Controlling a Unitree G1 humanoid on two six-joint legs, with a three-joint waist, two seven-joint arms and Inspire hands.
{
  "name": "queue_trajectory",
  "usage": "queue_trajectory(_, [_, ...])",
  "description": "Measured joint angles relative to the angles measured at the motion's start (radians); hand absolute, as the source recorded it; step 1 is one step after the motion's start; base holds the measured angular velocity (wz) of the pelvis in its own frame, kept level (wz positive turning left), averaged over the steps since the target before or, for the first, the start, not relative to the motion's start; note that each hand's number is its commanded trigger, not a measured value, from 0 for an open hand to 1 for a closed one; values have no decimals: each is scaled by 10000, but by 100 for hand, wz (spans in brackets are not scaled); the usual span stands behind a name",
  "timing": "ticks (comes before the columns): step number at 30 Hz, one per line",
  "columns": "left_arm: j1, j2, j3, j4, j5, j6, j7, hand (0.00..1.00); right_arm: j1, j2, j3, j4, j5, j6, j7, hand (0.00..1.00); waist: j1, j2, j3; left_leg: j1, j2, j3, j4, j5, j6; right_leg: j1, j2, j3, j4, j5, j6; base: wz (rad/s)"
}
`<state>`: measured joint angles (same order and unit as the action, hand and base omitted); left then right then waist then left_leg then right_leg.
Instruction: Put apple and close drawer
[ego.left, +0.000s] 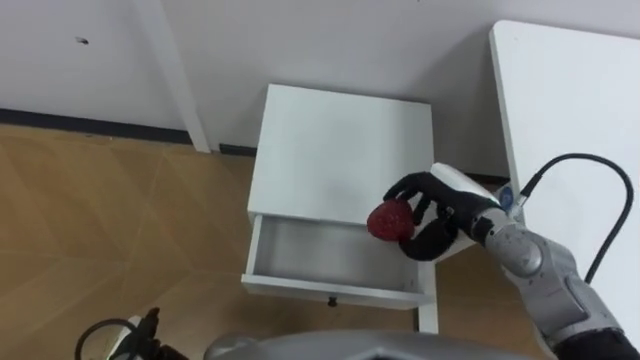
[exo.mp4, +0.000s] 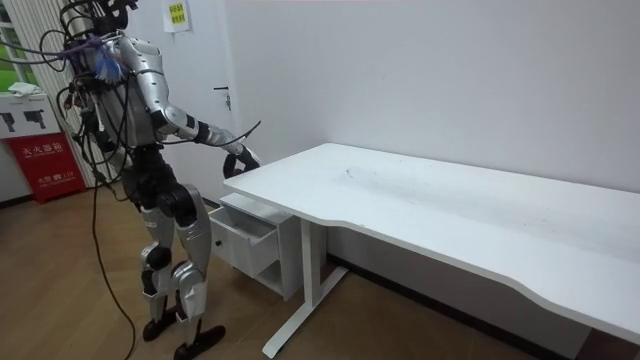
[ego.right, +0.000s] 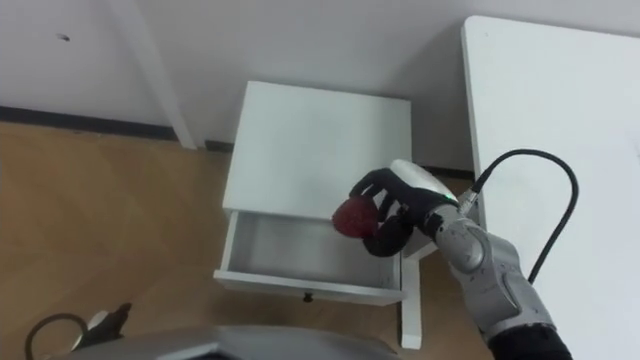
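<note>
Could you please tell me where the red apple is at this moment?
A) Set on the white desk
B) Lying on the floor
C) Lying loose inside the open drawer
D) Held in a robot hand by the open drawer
D: the right robot hand has its fingers curled round the apple, holding it at the back of the open drawer of the white cabinet.

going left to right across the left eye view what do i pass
wooden floor → white cabinet with its open drawer → apple → right robot hand curled round the apple → white table
</note>
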<state>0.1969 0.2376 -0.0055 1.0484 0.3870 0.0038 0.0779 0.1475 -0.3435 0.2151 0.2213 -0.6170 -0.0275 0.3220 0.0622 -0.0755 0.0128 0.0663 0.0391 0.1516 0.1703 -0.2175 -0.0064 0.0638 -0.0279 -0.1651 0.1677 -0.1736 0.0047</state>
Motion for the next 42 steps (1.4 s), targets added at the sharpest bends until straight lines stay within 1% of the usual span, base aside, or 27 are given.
queue_trajectory(3, [-11,-49,-1,2,3,-3,0,0,4,4,-10,46,-117,-3,-3,100,-3,51,-36,-12,-3,-11,4,1,-1,-1,-5,-15,-6,0,0,2])
queue_trajectory(4, [-24,-51,-2,4,3,-3,0,0,3,21,-8,92,-128,-3,-5,86,0,68,-48,-10,-8,-33,5,1,0,6,-10,-16,-9,0,0,4])
queue_trajectory(5, [-32,-49,-1,5,3,-3,0,0,3,34,-6,133,-126,-7,-7,7,1,79,-54,-9,-12,-50,5,1,-1,12,-12,-18,-11,0,0,7])
queue_trajectory(6, [-42,-48,-1,5,3,-2,1,0,3,52,-2,244,-126,-8,-8,0,0,90,-60,-3,-20,-102,4,2,0,28,-16,-20,-12,0,0,11])
queue_trajectory(14, [-80,-50,-3,12,0,21,1,0,5,246,-3,652,-125,-4,-9,0,-1,68,-69,-4,-20,-172,-3,2,1,55,-14,-43,-27,0,0,2])
queue_trajectory(17, [-42,-49,-2,35,0,35,1,0,6,259,-3,830,-128,17,-9,0,3,35,-88,18,-25,-169,-1,2,1,79,-15,-27,-23,0,0,0])
queue_trajectory(20, [-49,-60,5,35,9,35,0,0,7,264,-6,844,-140,38,-33,0,-10,13,-79,10,-32,-162,36,2,1,98,-22,-37,-23,0,0,0])
queue_trajectory(22, [-34,-85,8,199,7,20,1,0,17,298,-7,1032,-142,25,-178,0,-9,39,-40,16,-36,-173,90,2,1,147,-29,-44,-30,0,0,2])
queue_trajectory(23, [-55,-88,8,270,6,19,1,0,17,321,-8,1113,-130,23,-216,0,-12,31,-33,31,-39,-181,96,2,1,180,-31,-56,-45,0,1,6])
queue_trajectory(26, [-60,-142,30,338,-3,27,33,0,99,424,-51,1442,-77,-3,-435,0,-36,34,-26,76,-62,-239,99,1,1,314,-31,-76,-165,0,1,5])
queue_trajectory(29, [-41,-180,64,338,3,27,71,0,99,520,-127,2065,-35,-93,-705,0,-17,22,-37,73,-68,-264,114,1,2,342,-39,-141,-163,0,1,6])
queue_trajectory(30, [-37,-225,164,337,3,25,86,0,87,554,-176,2399,105,-174,-825,0,-12,28,-41,70,-70,-271,124,0,2,351,-45,-155,-163,0,1,4])
queue_trajectory(31, [-32,-268,243,331,4,22,117,0,87,692,-392,2797,310,-286,-931,0,-19,15,-52,61,-75,-296,130,0,2,353,-51,-183,-162,0,1,5])
queue_trajectory(33, [-17,-302,346,317,6,12,172,0,92,808,-535,3324,451,-289,-1062,0,-35,13,-63,23,-76,-338,168,0,3,353,-62,-273,-161,0,1,7])
queue_trajectory(35, [61,-311,441,316,-7,11,226,0,107,832,-672,3978,788,-465,-1262,0,-54,27,-83,17,-74,-333,173,0,3,352,-72,-268,-163,0,1,5])
queue_trajectory(36, [78,-317,444,322,-10,7,297,0,106,851,-879,4560,1095,-577,-1408,0,-57,45,-109,62,-77,-318,171,-1,4,393,-87,-272,-163,0,1,0])
queue_trajectory(37, [120,-318,460,339,-8,4,379,0,132,852,-1096,5194,1451,-615,-1632,0,-59,76,-131,130,-85,-310,165,-1,6,460,-151,-285,-161,-1,3,0])
queue_trajectory(38, [132,-324,480,361,3,0,415,0,159,858,-1225,5428,1533,-619,-1702,0,-57,97,-125,164,-90,-310,160,-3,7,497,-155,-290,-169,-2,6,0])
queue_trajectory(39, [138,-358,697,488,3,-21,468,0,245,859,-1383,5826,1465,-648,-1924,0,-61,149,-130,206,-109,-318,153,-2,8,540,-176,-311,-177,-12,21,0])
queue_trajectory(40, [87,-384,1045,673,59,-39,492,0,259,983,-1549,5991,1391,-792,-2091,0,-70,159,-134,263,-119,-318,137,-3,10,600,-192,-352,-176,-18,32,4])
queue_trajectory(41, [83,-393,1203,735,147,-32,495,0,289,1083,-1716,6162,1391,-880,-2164,0,-97,151,-142,273,-127,-320,144,-17,32,633,-206,-407,-176,-30,50,15])
queue_trajectory(42, [134,-456,1493,742,206,-35,510,0,237,1176,-2012,6459,1297,-1040,-2381,0,-228,169,-156,241,-155,-361,225,-67,99,680,-264,-558,-127,-63,101,36])
